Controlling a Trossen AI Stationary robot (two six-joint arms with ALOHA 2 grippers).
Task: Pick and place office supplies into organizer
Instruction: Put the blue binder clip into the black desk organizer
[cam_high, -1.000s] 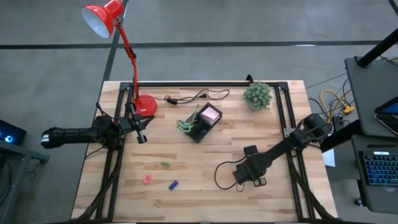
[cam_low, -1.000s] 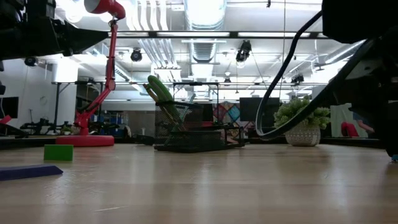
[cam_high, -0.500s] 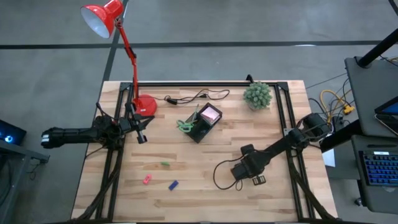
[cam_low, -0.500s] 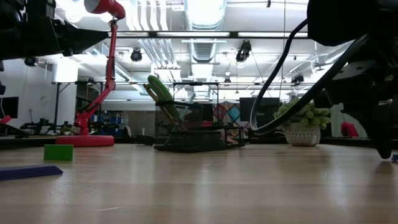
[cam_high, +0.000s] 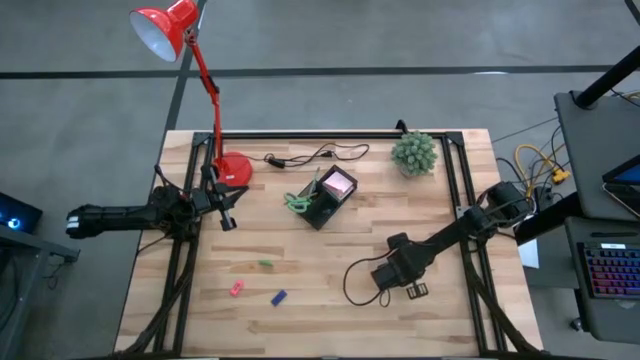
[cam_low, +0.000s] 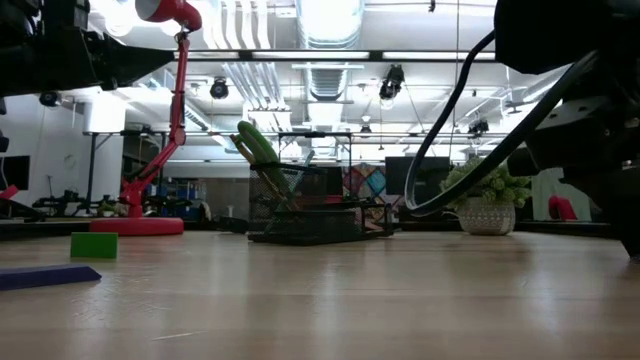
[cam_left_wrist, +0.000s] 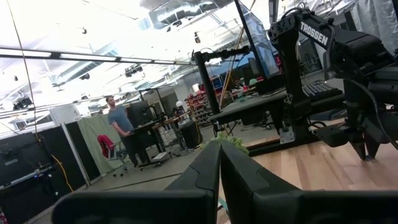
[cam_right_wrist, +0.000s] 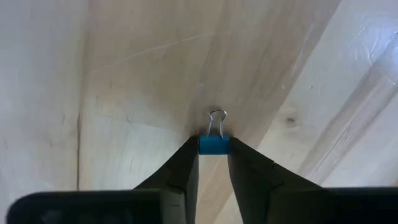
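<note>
The black organizer (cam_high: 328, 198) stands mid-table with green-handled scissors (cam_high: 296, 204) and a pink pad (cam_high: 340, 183) in it. It also shows in the low view (cam_low: 320, 222). A green piece (cam_high: 265, 263), a red piece (cam_high: 236, 288) and a blue piece (cam_high: 279, 297) lie on the near left of the table. My right gripper (cam_high: 388, 292) is over the near middle, pointing down, shut on a small blue binder clip (cam_right_wrist: 214, 144). My left gripper (cam_high: 228, 217) hovers, shut (cam_left_wrist: 219, 146), beside the lamp base. My right gripper pinches the binder clip's blue body (cam_right_wrist: 214, 145) between its two fingertips (cam_right_wrist: 188, 163), coming from above. The clip's wire handle (cam_right_wrist: 216, 119) sticks out beyond the fingers, close over the wood. Whether the clip is clear of the table, I cannot tell.
A red lamp's base (cam_high: 233, 168) sits at the far left with a black cable (cam_high: 315, 155) running beside it. A green spiky plant ball (cam_high: 414, 153) is at the far right. Black frame rails (cam_high: 455, 190) run along both sides. Bare wood lies between the organizer and the loose pieces.
My right gripper has shifted a little toward the table's left edge, staying low over the wood. The left arm and the loose pieces have kept still.
</note>
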